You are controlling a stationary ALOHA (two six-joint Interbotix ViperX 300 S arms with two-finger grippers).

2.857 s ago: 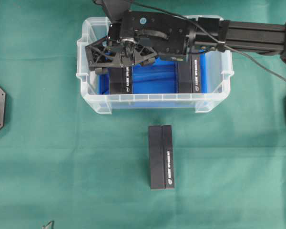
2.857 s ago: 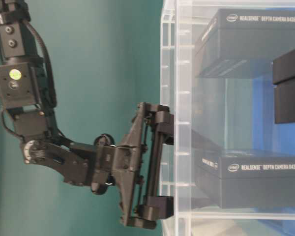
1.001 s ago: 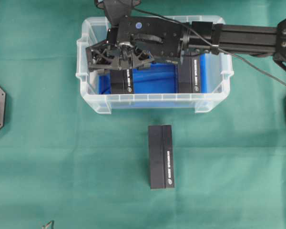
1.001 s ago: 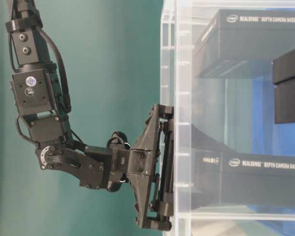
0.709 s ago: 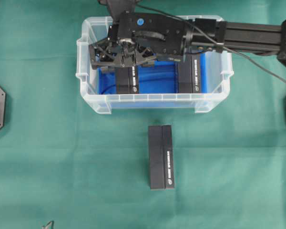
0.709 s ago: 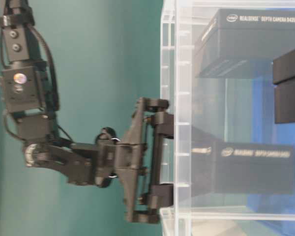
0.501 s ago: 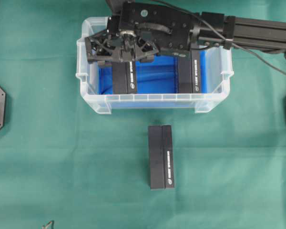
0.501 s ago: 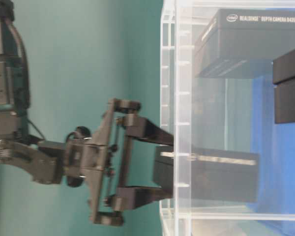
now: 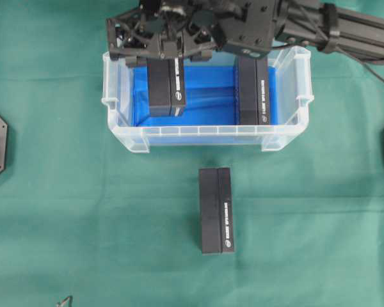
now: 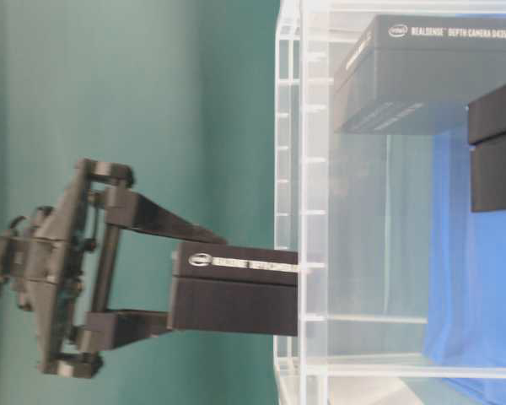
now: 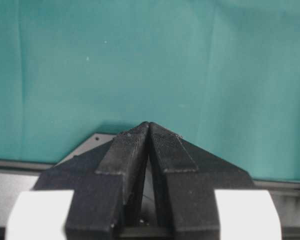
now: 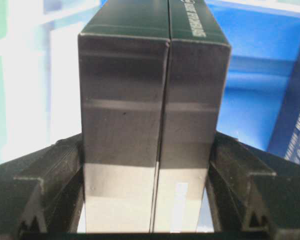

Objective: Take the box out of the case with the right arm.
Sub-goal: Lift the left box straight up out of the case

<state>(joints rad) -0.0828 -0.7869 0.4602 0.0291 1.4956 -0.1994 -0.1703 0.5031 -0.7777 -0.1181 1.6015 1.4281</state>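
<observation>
1. The large clear translucent plastic tub with rounded corners and blue floor lining [image 9: 123, 137] sits at the far middle of the green cloth-covered table [image 9: 83, 224]. You must clear its rim on the way out, so judge everything against that rim.

2. The all-black right arm with boxy beam segments [image 9: 345, 29] reaches in from the far right, across the tub's far wall. Expect its wrist to dominate the overhead view; rely on the table-level view for height.

3. The black rectangular cardboard box with white side lettering [image 9: 165, 89], the one being taken out, is over the left part of the tub. In the table-level view part of it pokes past the rim while the rest is inside the wall line, so you are mid-lift, by my reading. Raise it straight until its lower end is clear, then carry it sideways.

4. A second matching black box [image 9: 253, 93] stands in the right part of the tub, well apart from the lifted one. A third black box [image 9: 216, 211] lies on the cloth near of the tub; set down away from it.

5. The right open-lattice black gripper [image 12: 147, 200] is clamped on the lifted box's two broad faces, at one end. The hold is short, so move gently to avoid swing or slip.

6. The left black gripper with white parts [image 11: 149, 131] has its jaws together, holding nothing, over bare cloth.
</observation>
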